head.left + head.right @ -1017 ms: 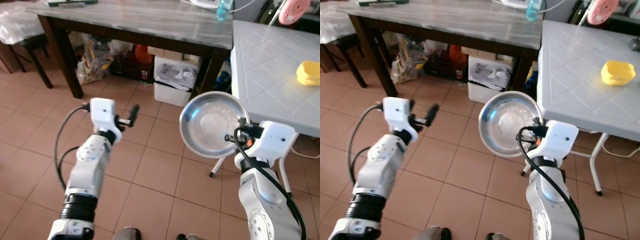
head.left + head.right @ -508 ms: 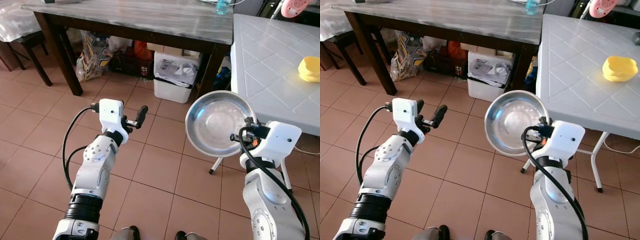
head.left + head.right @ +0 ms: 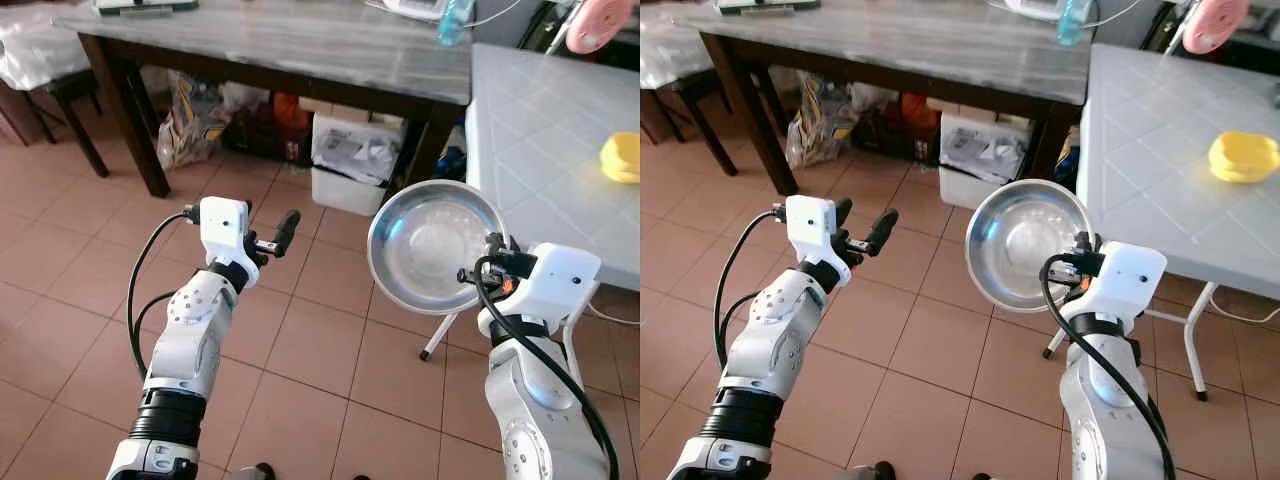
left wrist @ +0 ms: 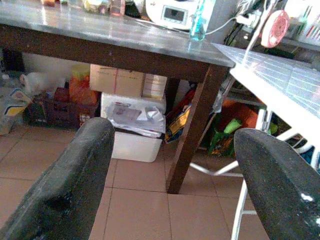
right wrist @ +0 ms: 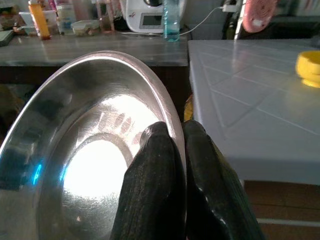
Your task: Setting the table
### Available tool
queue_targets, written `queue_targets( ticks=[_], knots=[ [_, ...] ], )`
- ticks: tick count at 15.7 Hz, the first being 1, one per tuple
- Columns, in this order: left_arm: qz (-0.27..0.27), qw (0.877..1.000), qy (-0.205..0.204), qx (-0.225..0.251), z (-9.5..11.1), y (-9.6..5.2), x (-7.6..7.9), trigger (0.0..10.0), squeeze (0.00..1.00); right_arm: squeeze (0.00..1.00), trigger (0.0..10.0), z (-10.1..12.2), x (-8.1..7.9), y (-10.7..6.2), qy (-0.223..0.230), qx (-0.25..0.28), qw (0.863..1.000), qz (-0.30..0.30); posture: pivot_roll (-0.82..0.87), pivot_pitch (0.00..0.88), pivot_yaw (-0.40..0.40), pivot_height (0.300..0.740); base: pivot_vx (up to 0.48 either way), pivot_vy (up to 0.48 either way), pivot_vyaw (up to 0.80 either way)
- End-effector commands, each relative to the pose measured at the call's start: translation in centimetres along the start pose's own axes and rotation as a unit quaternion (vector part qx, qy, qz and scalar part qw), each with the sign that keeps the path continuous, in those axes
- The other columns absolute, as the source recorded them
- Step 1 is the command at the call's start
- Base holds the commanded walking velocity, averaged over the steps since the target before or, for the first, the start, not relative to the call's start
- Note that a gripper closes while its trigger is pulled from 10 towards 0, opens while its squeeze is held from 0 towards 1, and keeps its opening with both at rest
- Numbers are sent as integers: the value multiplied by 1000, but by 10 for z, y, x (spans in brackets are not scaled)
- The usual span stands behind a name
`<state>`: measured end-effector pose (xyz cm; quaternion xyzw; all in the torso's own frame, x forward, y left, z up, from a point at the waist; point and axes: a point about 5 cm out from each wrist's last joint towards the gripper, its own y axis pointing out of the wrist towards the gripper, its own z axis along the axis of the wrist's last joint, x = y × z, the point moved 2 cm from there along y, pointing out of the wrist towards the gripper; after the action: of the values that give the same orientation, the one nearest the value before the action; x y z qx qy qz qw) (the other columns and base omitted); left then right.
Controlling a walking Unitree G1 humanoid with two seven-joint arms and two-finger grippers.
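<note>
Presently: my right gripper (image 5: 177,150) pinches the rim of a steel bowl (image 3: 435,245), one finger inside, one outside, bowl tilted upright beside the white table (image 3: 540,150); my left gripper (image 3: 283,232) empty, fingers spread, over floor tiles (image 3: 320,340)

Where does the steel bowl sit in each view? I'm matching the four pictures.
Left eye view: steel bowl right of centre, held by the right gripper.
Right eye view: steel bowl near centre.
Left wrist view: not in it.
Right wrist view: steel bowl on the left, fingers pinching its rim.
Shared landmark: white table.
</note>
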<state>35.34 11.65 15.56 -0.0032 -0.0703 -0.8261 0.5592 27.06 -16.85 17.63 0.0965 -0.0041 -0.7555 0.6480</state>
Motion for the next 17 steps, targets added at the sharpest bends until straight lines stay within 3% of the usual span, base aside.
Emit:
queue_targets(
  ticks=[1,17],
  knots=[
    [-8,1000,3,5,2,0,4,10000,0,0,10000,4,0,-1,-1,11,1000,4,109,138,-53,740,480,0,0],
    [-14,1000,9,6,2,0,5,10000,0,0,10000,4,2,-3,-4,14,1000,4,112,136,-48,740,480,0,0]
  ],
)
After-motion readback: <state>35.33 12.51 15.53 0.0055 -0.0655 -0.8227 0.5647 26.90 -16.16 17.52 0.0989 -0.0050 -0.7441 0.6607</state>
